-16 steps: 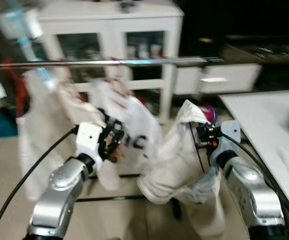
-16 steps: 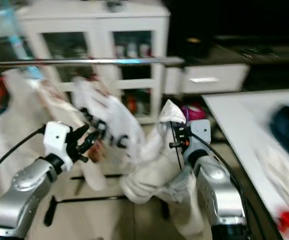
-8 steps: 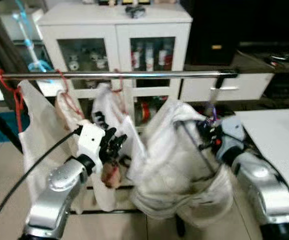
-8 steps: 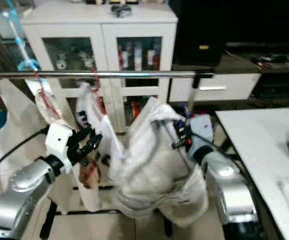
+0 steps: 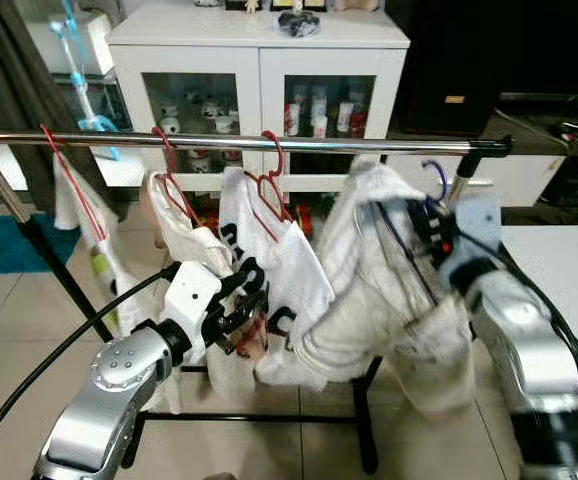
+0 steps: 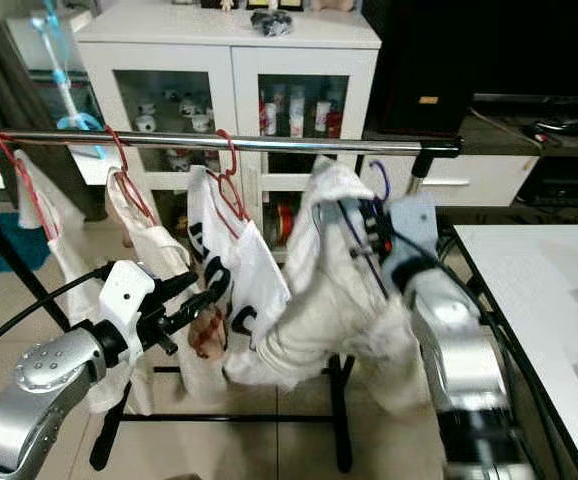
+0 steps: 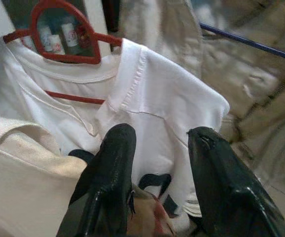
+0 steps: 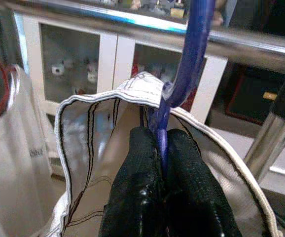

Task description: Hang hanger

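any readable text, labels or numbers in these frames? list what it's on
None can be read.
White T-shirt on a red hanger: black print, folded and partly hidden, illegible.
Bottles in the white cabinet: labels too small.
Black unit: small yellowish tag, too blurred.

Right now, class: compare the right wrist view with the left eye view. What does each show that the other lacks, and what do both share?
Right wrist view: the right gripper shut on the blue hanger stem, close up.

Left eye view: the left gripper open by the white T-shirt, and three red hangers on the rail.

Both: the cream jacket, the rail, the cabinet.
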Controlling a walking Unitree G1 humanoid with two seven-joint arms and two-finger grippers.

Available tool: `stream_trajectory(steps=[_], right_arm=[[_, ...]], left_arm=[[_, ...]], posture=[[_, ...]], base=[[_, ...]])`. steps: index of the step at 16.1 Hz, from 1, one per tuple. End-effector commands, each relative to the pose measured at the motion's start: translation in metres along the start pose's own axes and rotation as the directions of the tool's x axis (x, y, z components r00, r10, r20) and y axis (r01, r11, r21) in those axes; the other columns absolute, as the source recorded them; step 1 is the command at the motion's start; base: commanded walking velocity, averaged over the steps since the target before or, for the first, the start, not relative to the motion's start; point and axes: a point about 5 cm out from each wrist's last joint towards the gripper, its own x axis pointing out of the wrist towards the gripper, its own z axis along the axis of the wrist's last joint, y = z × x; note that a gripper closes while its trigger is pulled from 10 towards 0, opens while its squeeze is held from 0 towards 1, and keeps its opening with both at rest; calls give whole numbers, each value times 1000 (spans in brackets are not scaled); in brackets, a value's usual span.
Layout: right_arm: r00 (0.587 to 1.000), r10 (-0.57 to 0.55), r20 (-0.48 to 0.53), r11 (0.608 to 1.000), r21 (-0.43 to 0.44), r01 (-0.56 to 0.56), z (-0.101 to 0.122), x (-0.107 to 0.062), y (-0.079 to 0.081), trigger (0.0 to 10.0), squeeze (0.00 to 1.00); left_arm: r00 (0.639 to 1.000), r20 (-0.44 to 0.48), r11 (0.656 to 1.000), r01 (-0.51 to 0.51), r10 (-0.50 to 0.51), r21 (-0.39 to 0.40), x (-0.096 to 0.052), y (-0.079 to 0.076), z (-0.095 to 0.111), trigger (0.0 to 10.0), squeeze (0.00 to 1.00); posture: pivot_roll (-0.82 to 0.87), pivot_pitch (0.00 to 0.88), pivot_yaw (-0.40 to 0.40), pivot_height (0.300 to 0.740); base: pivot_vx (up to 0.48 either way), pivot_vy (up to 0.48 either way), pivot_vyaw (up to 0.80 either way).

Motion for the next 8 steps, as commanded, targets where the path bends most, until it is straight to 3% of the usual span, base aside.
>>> stream_trajectory(steps=[1,3,8], right_arm=[[996,-30,82,1000,9,29,17,7,-7,10000,0],[996,-84,35,996,29,83,18,26,-13,10000,0],[988,-157,-1,986,58,157,25,56,-30,10000,0]], left_arm=[[999,19,999,32,-33,18,1,-2,6,10000,0],[994,51,995,98,-99,17,0,-7,14,10000,0],[970,139,979,202,-201,7,4,-20,30,10000,0]], posture=[[-33,0,8,740],[-30,0,11,740],[-29,0,24,740]], base=[[0,0,0],[0,0,0],[0,0,0]])
